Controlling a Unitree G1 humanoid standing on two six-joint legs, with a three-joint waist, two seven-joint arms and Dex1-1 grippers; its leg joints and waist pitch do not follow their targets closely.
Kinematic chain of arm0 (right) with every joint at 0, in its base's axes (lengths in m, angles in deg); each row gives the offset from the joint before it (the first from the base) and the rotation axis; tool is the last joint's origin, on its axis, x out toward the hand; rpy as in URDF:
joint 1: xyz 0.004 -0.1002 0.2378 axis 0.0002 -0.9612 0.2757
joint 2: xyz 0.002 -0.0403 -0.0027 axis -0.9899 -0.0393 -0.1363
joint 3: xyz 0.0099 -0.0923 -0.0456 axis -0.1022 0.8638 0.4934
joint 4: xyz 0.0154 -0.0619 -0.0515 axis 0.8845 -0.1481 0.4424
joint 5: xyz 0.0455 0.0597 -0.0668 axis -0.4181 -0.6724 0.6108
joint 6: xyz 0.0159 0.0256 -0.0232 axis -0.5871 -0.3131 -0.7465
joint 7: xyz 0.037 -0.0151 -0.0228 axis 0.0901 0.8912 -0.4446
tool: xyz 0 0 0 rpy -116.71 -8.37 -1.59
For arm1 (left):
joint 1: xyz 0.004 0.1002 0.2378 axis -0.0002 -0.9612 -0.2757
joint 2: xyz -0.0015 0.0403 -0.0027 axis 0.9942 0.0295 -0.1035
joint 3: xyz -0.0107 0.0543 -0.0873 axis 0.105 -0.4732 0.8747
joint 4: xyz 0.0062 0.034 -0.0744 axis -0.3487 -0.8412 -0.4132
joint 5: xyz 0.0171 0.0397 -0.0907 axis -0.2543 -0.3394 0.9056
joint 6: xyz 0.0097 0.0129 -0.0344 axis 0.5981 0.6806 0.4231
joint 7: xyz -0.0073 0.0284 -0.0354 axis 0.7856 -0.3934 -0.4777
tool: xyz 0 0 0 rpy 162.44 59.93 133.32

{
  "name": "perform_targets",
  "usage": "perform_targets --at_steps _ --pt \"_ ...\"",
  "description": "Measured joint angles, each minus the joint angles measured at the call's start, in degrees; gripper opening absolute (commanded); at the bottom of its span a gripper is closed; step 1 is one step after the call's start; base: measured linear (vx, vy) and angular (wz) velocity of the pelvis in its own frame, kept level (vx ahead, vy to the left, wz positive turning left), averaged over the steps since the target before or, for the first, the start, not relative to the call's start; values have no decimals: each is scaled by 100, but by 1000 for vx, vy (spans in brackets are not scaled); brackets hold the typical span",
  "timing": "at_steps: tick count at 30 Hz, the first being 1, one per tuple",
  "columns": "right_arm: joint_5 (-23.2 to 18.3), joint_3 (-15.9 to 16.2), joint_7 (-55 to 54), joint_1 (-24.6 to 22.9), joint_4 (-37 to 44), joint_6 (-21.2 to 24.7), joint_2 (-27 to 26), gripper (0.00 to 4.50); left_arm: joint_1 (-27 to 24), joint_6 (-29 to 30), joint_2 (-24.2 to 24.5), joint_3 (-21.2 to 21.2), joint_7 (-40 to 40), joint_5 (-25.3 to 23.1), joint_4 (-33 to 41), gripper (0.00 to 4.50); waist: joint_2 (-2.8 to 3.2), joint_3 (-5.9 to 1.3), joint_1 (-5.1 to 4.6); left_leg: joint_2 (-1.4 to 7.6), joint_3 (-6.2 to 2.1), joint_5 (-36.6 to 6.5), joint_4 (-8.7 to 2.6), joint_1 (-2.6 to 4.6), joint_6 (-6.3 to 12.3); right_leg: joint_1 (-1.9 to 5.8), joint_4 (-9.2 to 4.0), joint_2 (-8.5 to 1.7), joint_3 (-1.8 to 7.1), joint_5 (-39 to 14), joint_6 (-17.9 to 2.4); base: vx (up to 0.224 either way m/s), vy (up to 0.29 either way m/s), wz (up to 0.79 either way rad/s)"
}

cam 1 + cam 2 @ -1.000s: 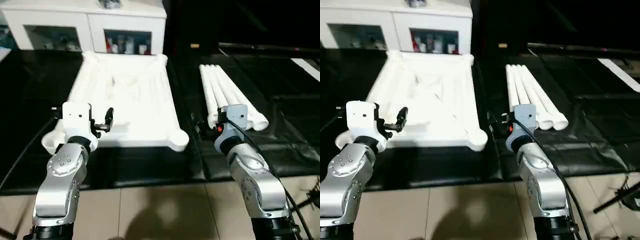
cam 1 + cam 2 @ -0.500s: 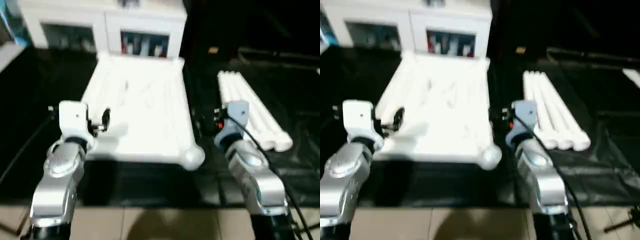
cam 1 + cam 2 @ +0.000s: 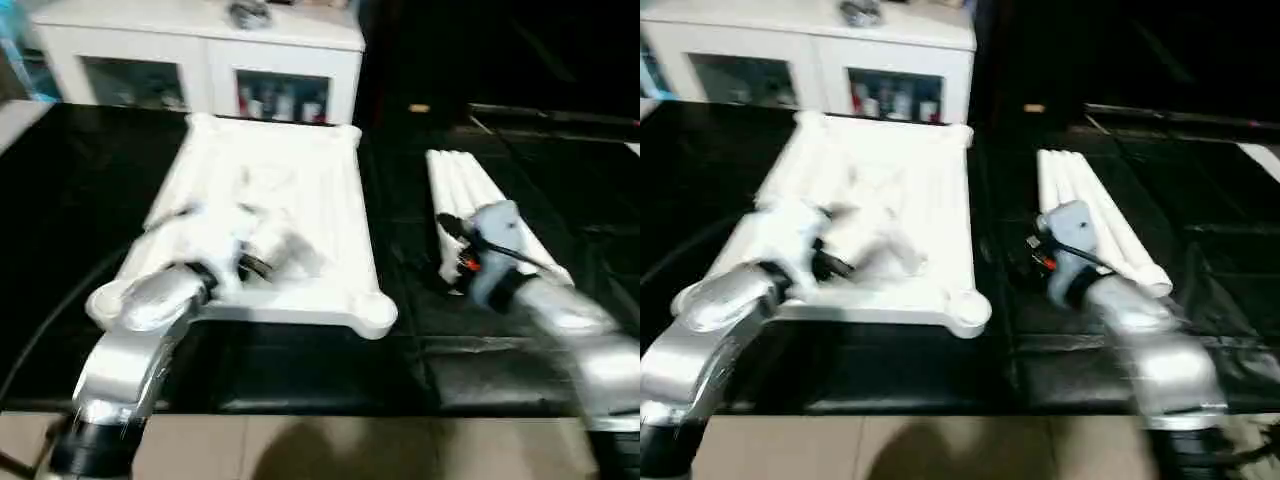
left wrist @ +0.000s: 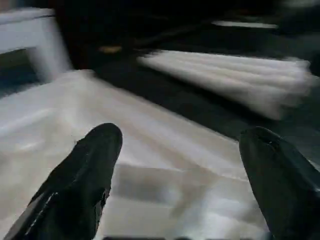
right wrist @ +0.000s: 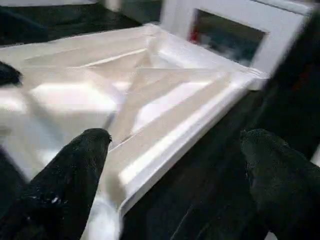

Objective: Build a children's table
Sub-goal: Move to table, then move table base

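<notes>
The children's table lies in parts on a black mat. Its white top (image 3: 300, 190) rests upside down, ribbed underside up, with round sockets at the corners. The white legs (image 3: 465, 185) lie side by side to its right. My left gripper (image 4: 181, 134) hovers over the top's near-left part, open, with nothing between its black fingers (image 4: 90, 180). My right gripper (image 5: 178, 136) hangs open in the gap between the top (image 5: 125, 85) and the near ends of the legs, facing the top.
A white glass-door cabinet (image 3: 200, 60) stands behind the mat. The black mat (image 3: 60, 200) spreads left and right of the parts. Tiled floor (image 3: 300, 450) runs along the near edge. A black cable (image 3: 50, 320) trails by my left arm.
The camera has shifted. My left arm has swung forward and right over the table top. My right arm has moved right, close to the legs' near ends. Both grippers stay open.
</notes>
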Motion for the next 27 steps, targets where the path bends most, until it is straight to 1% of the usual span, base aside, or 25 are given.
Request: perform_targets --at_steps 3,4,5,7,9,10,11,12,14,15,18,19,20,22,23,27 --pt "-90 2 591 -170 132 48 376 450 133 -96 268 -378 -846 0 -289 421 12 4 -18 0 13 13 -12 -6 18 -5 0 -6 1 2 5 0 0 0" --pt "-124 7 756 -207 158 70 482 450 205 -96 319 -492 -1074 -1 -413 406 16 6 -25 0 14 16 -16 -7 17 -8 0 -6 1 3 5 0 0 0" --pt "-265 48 1048 -259 236 169 726 450 383 -49 397 -699 -1422 -9 -658 393 23 8 -21 0 14 19 -20 -15 18 -11 0 -6 0 4 7 0 0 0" --pt "-394 77 1373 -339 408 232 961 450 503 17 459 -820 -1715 -29 -882 393 28 2 -32 4 21 22 -36 -23 16 -12 1 -6 0 5 5 0 0 0" --pt "-509 131 1605 -385 505 307 1114 450 758 -17 490 -1030 -1931 -215 -1293 373 37 -1 -27 12 22 24 -41 -32 14 -19 4 -5 -11 8 0 0 0 0" --pt "-539 146 1690 -402 543 340 1156 450 909 -111 483 -1121 -2011 -329 -1534 373 42 -2 -20 13 24 24 -44 -35 15 -22 3 -5 -12 8 -5 0 0 0" --pt "-566 204 1790 -429 597 398 1256 450 1144 -221 468 -1251 -2151 -467 -1939 353 56 -3 -9 15 24 25 -46 -39 16 -22 1 -5 -15 3 -5 0 0 0" --pt "-594 231 1865 -448 621 423 1318 450 1291 -259 467 -1313 -2282 -524 -2201 353 65 -4 -5 16 26 27 -46 -42 18 -23 -3 -5 -16 0 -6 0 0 0" --pt "-630 237 1959 -570 696 429 1384 450 1443 -273 483 -1404 -2507 -569 -2526 339 79 -10 4 18 31 33 -46 -47 29 -23 -9 -6 -16 -12 -10 0 0 0" --pt "-639 242 1986 -617 726 430 1399 450 1461 -271 484 -1431 -2572 -570 -2594 339 80 -10 -2 19 34 33 -46 -50 32 -24 -12 -7 -16 -16 -13 0 0 0" --pt "-665 273 2064 -644 799 499 1463 450 1670 -267 399 -1600 -2729 -635 -3001 312 84 -9 8 18 38 40 -46 -82 54 -44 -20 -14 -21 -18 -16 0 0 0" --pt "-670 282 2079 -646 812 508 1478 450 1714 -267 375 -1624 -2741 -663 -3089 295 84 -9 15 18 39 40 -46 -84 54 -46 -20 -14 -22 -18 -16 0 0 0" --pt "-679 305 2116 -653 823 517 1501 450 1753 -282 347 -1631 -2734 -696 -3190 295 87 -8 23 19 40 39 -46 -83 56 -45 -19 -15 -23 -20 -18 0 0 0" --pt "-691 374 2171 -701 840 545 1521 450 1837 -373 279 -1630 -2678 -764 -3380 276 92 -7 40 20 40 38 -46 -82 54 -44 -19 -16 -26 -19 -18 0 0 0" --pt "-693 439 2187 -758 854 551 1525 450 1863 -430 247 -1629 -2680 -787 -3447 263 100 -6 56 21 40 38 -46 -80 52 -42 -17 -16 -27 -19 -18 0 0 0" --pt "-691 524 2216 -831 931 554 1588 450 1897 -570 180 -1628 -2759 -794 -3590 239 133 -7 79 23 51 28 -46 -76 33 -42 -9 -21 -26 -19 -19 0 0 0"
